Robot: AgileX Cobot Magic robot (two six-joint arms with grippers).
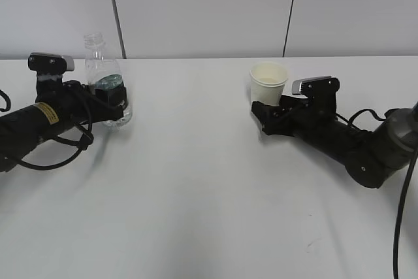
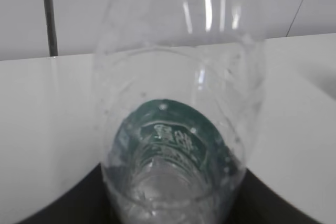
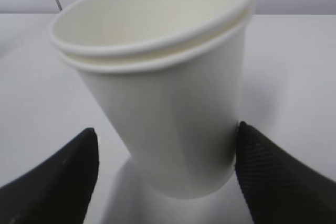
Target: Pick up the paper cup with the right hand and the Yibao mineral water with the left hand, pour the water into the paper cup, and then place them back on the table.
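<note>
Right wrist view gives you the relation that matters: the cup [image 3: 163, 93] stands between the right pincer's [image 3: 165, 174] two black fingers [image 3: 273, 177], dead ahead of it. The right finger touches the cup wall low down; the left finger stands clear, with white tabletop [image 3: 31, 66] showing in the gap. So that pincer is released, no longer clamping. The cup's long axis is upright, though it looks tilted in this view.

On the exterior view, the cup [image 1: 268, 83] sits toward the tabletop's [image 1: 196, 181] far edge, right of centre, at the tip of the right pincer [image 1: 264, 110]. The bottle [image 1: 108, 83] stands upright near the far left, capless neck up, with the left pincer [image 1: 117, 99] wrapped round its green label.

Left wrist view shows the bottle [image 2: 176, 129] filling the frame, dark pincer parts at both lower corners hard against it; I judge it grasped, still resting on the tabletop.

You'd likely back the open right pincer away next; each arm is beside its own thing.
</note>
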